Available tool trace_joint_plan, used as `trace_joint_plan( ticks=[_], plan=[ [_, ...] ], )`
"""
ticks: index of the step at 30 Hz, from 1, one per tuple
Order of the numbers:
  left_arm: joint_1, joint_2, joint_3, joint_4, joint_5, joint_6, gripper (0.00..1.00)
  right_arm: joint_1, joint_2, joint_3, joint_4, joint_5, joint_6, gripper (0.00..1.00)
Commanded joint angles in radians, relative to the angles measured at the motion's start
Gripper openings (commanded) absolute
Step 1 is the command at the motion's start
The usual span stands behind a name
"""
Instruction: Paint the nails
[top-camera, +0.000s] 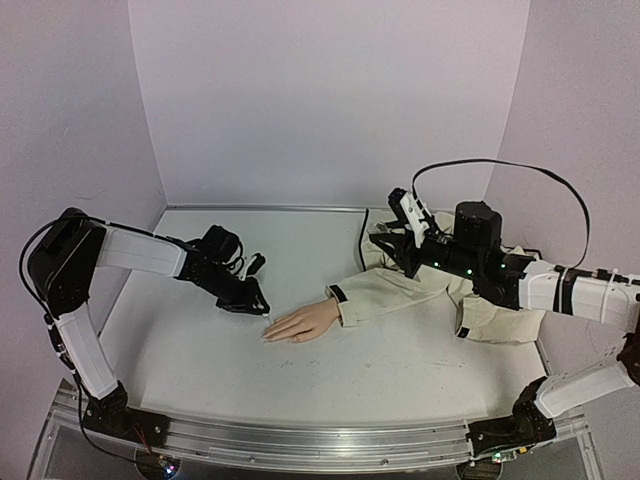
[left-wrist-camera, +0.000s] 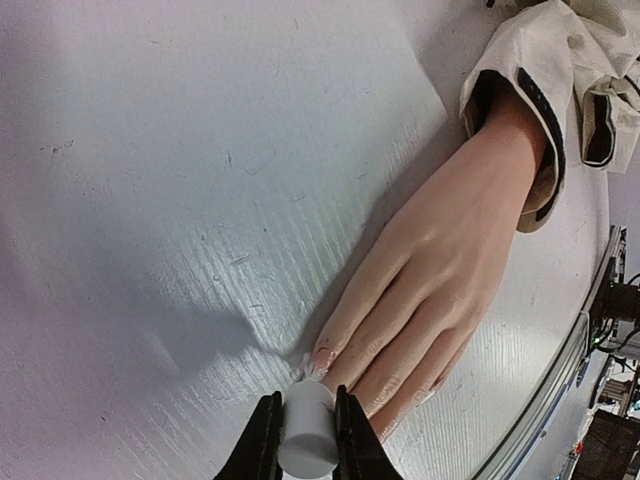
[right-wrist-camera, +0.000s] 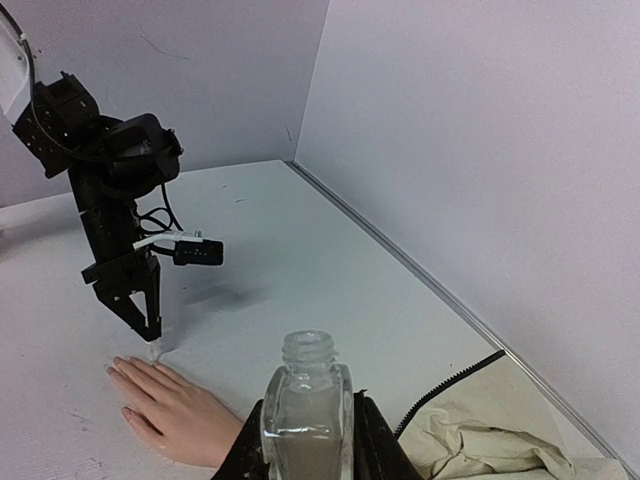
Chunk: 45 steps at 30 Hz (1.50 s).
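The pale mannequin hand (top-camera: 303, 324) lies palm down on the white table, coming out of a beige sleeve (top-camera: 400, 290). My left gripper (left-wrist-camera: 306, 398) is shut on a white brush cap (left-wrist-camera: 308, 435). The brush's tip rests at the nail (left-wrist-camera: 325, 355) of the outermost finger, which has smeared pinkish polish on it. The other nails (left-wrist-camera: 425, 395) are mostly hidden by the fingers' angle. In the right wrist view the left gripper (right-wrist-camera: 150, 325) points down at the fingertips of the hand (right-wrist-camera: 175, 415). My right gripper (right-wrist-camera: 307, 410) is shut on a small clear open bottle (right-wrist-camera: 307, 430), held upright above the sleeve.
Purple walls enclose the table at the back and both sides. The crumpled sleeve (right-wrist-camera: 500, 440) with a black zipper edge (right-wrist-camera: 450, 385) spreads under the right arm. A black cable (top-camera: 362, 235) runs along the table's rear right. A metal rail (top-camera: 300, 440) lines the near edge.
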<state>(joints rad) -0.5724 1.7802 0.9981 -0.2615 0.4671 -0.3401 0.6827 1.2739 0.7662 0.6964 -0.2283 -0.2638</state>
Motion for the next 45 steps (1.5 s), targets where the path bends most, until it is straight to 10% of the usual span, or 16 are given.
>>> trace_joint_plan(
  ticks=[1,45],
  plan=[
    [0.005,-0.064,0.023,0.007,-0.001,0.012,0.0,-0.007,-0.003,0.048,0.075,-0.014,0.012,0.0],
    [0.003,0.019,0.059,0.035,0.028,0.002,0.0,-0.008,0.002,0.045,0.076,-0.015,0.011,0.0]
  ],
)
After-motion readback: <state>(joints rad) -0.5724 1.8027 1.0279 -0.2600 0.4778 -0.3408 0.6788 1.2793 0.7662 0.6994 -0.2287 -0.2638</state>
